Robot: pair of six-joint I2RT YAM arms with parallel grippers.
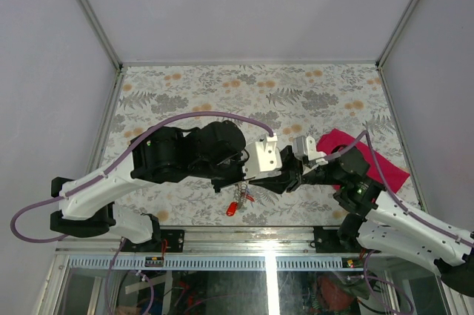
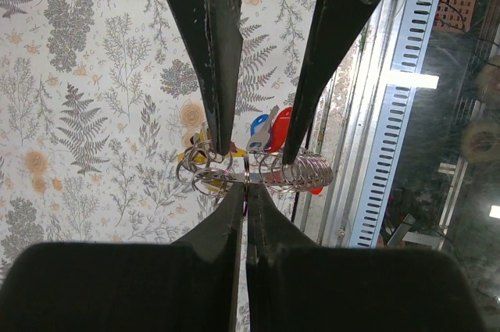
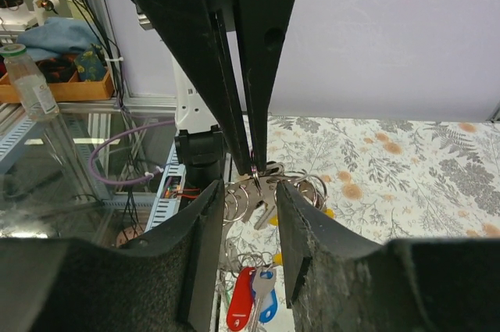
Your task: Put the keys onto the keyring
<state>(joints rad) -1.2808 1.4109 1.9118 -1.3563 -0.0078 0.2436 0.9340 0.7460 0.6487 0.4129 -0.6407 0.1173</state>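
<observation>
Left pincer [image 2: 246,190] clenched, tips pinching a loop of the thin silvery metal keyring [image 2: 303,169], which is a bunch of linked wire rings held up off the floral-patterned worktop [image 1: 296,93]. Right pincer [image 3: 248,191] released: its two dark fingers [image 2: 223,141] stand apart either side of the ring bunch, tips at ring level, and contact with the wire can't be judged. The pincers meet nose to nose over the near half of the worktop, about mid-width. Small silvery keys with coloured plastic heads [image 1: 237,200] dangle below the rings. A red-headed key [image 1: 232,210] hangs lowest, a blue-headed key [image 2: 258,123] sits beside it, and a yellow-headed key [image 2: 195,156] is on the far side of the bunch. A magenta cloth [image 1: 374,158] lies flat near the right edge, partly under the right arm.
</observation>
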